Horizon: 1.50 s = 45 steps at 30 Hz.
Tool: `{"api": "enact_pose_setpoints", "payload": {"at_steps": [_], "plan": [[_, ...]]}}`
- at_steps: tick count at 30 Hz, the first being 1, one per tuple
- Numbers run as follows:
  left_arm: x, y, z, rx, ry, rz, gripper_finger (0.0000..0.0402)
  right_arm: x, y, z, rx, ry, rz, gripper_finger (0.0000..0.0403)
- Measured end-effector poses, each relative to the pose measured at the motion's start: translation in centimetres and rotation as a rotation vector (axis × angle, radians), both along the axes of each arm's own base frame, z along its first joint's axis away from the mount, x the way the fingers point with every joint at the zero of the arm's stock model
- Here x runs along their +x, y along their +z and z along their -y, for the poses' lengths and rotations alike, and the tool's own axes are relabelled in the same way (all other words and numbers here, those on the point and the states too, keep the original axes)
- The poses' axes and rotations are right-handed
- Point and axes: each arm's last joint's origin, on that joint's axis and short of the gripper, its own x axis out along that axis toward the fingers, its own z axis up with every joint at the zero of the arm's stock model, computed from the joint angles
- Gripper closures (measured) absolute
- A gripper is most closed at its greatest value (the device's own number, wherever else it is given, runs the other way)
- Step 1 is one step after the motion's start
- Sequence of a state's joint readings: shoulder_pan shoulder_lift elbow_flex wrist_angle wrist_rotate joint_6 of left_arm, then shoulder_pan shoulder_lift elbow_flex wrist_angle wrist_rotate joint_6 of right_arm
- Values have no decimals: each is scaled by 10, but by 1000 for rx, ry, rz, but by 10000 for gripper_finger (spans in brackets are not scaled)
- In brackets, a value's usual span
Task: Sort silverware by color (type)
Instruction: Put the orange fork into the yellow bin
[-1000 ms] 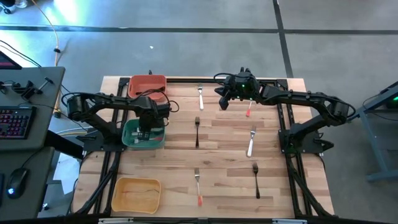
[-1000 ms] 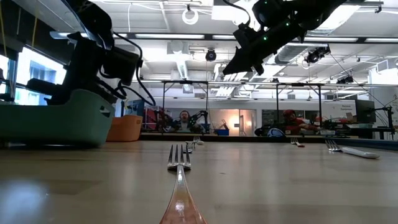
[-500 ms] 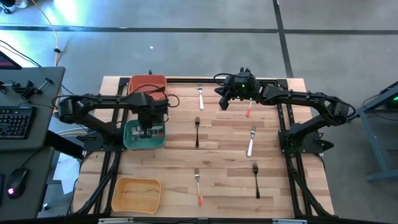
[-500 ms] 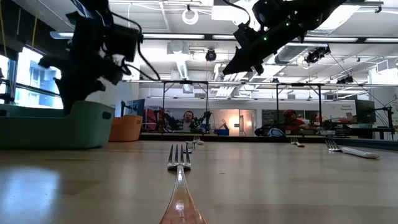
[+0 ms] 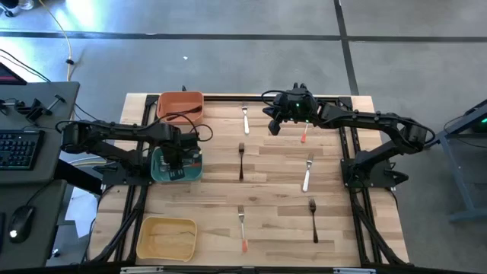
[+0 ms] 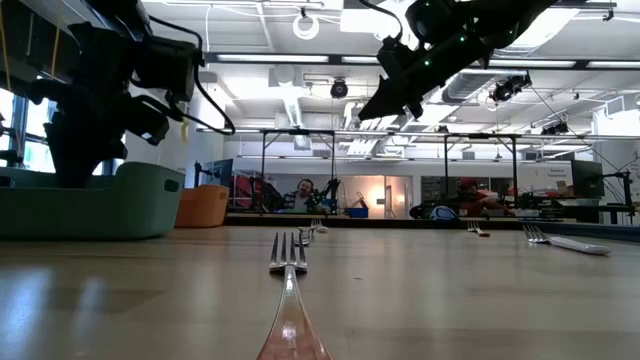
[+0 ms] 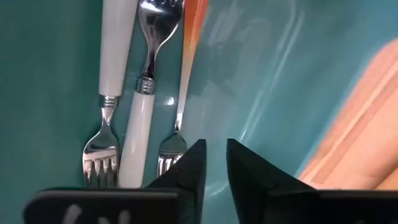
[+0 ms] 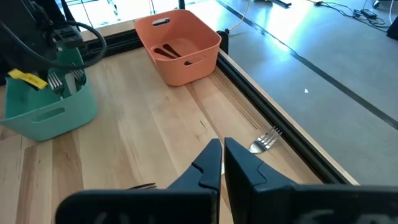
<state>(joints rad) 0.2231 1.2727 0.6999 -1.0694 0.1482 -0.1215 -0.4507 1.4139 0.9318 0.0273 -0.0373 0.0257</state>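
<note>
My left gripper (image 5: 176,158) points down into the teal bin (image 5: 160,172), its fingers a narrow gap apart (image 7: 216,168) with nothing between them. On the bin floor lie two white-handled forks (image 7: 115,74) (image 7: 144,124) and an orange-handled fork (image 7: 185,81), whose tines are just beside my fingertips. Loose silverware lies flat on the table: a white-handled fork (image 5: 246,118), a black fork (image 5: 241,160), an orange-handled piece (image 5: 304,135), another white-handled fork (image 5: 307,173), a second black fork (image 5: 313,219) and an orange-handled fork (image 5: 242,227). My right gripper (image 5: 274,128) hangs shut (image 8: 222,152) above the far side.
An orange bin (image 5: 181,105) with black pieces in it (image 8: 168,51) stands at the far left, beyond the teal bin. A yellow bin (image 5: 167,237) stands at the near left. Bare wood lies between the scattered forks in the table's middle.
My left gripper has risen a little over the teal bin, gone toward the table's near edge and rolled about its own axis. The right arm has kept still.
</note>
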Motion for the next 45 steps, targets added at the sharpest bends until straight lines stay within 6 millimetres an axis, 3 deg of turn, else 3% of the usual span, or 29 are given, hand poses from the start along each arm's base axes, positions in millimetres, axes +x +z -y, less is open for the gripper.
{"api": "enact_pose_setpoints", "payload": {"at_steps": [7, 17, 23, 31, 38, 45], "plan": [[9, -14, -2, -33, 46, -57, 293, 0, 0, 0, 0, 0, 0, 403], [20, -38, -7, 17, 55, -162, 287, 0, 0, 0, 6, -3, 2, 403], [21, -40, -8, 35, 51, -169, 310, 0, 0, 0, 21, -9, 9, 403], [22, -40, -8, 36, 29, -162, 394, 0, 0, -1, 22, -9, 9, 403], [23, -35, -8, 33, -16, -169, 398, 0, 0, -1, 18, -6, 7, 403], [31, -6, -11, 61, -40, -143, 400, 0, 0, -1, 17, -6, 7, 403]]}}
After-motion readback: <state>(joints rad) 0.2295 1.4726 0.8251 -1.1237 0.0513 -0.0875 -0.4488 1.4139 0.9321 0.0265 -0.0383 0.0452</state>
